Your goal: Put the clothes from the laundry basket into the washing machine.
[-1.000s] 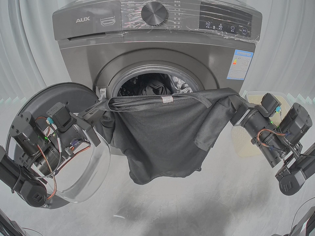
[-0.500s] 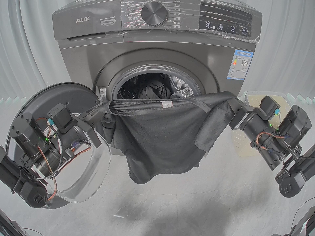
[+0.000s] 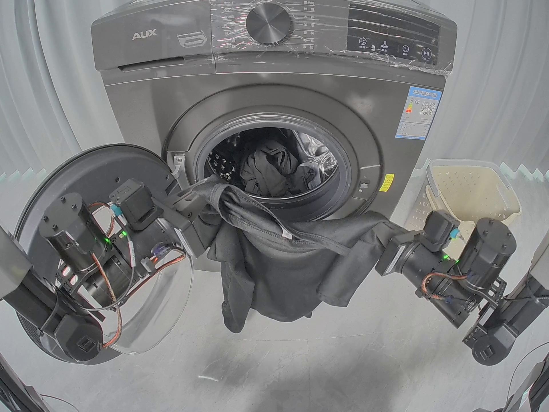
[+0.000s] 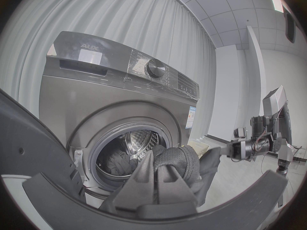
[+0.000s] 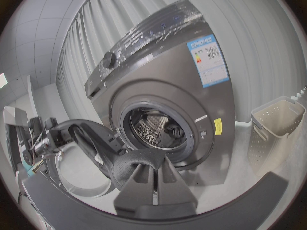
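A dark grey garment (image 3: 274,264) hangs between my two grippers in front of the washing machine (image 3: 269,87). My left gripper (image 3: 197,210) is shut on one end of it, at the lower left rim of the drum opening (image 3: 274,164); the same grip shows at the left gripper (image 4: 157,166) with bunched garment (image 4: 177,160) above it. My right gripper (image 3: 389,244) is shut on the other end, lower and to the right of the opening, and the right gripper (image 5: 156,170) pinches a fold of garment (image 5: 137,163). Other dark clothes (image 3: 269,170) lie inside the drum.
The round machine door (image 3: 91,184) stands swung open at the left, behind my left arm. A beige perforated laundry basket (image 3: 474,190) stands on the floor to the right of the machine. Pale floor (image 3: 320,361) lies open below the hanging cloth.
Both grippers have come inward with the garment: the right one dropped well below the drum opening, the left one moved right to the rim. The cloth now sags, uncovering the opening.
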Controlling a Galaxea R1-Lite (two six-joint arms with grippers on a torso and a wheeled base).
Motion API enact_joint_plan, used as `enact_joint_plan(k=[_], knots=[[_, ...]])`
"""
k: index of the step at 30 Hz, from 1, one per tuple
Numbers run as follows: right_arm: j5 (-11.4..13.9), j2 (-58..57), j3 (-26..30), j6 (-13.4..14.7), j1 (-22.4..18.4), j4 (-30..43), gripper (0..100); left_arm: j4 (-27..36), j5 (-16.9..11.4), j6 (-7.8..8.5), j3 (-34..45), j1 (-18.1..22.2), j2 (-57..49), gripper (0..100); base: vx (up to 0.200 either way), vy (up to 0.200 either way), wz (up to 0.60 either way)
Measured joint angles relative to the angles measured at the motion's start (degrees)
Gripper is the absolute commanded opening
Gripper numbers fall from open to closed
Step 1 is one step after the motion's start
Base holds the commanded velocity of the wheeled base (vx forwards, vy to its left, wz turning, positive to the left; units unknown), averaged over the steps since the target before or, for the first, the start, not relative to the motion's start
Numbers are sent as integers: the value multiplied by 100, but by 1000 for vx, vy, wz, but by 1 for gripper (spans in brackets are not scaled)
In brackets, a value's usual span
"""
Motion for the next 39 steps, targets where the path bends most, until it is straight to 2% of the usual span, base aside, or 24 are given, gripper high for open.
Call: enact_joint_plan(k=[2,3,12,19,23,27,34,39], knots=[[-6,118,77,-13,51,0,0,0,4,-11,-101,-9,72,0,0,0,0],[-13,184,121,-16,85,0,100,-2,6,-15,-148,-10,102,0,0,0,0],[20,786,766,-71,276,-2,100,9,56,-9,-525,-15,317,0,0,0,0],[321,1117,1423,-200,536,-5,100,11,145,0,-730,-50,516,0,0,0,0],[432,1211,1486,-202,678,-6,100,9,149,-1,-763,-105,583,0,0,0,0],[380,1296,1215,-207,738,-6,100,9,146,0,-772,-168,623,0,0,0,0],[268,1565,111,-238,685,0,100,9,135,10,-783,-266,642,0,0,0,0],[508,1847,-581,-262,675,6,100,6,127,11,-853,-369,646,0,0,0,0]])
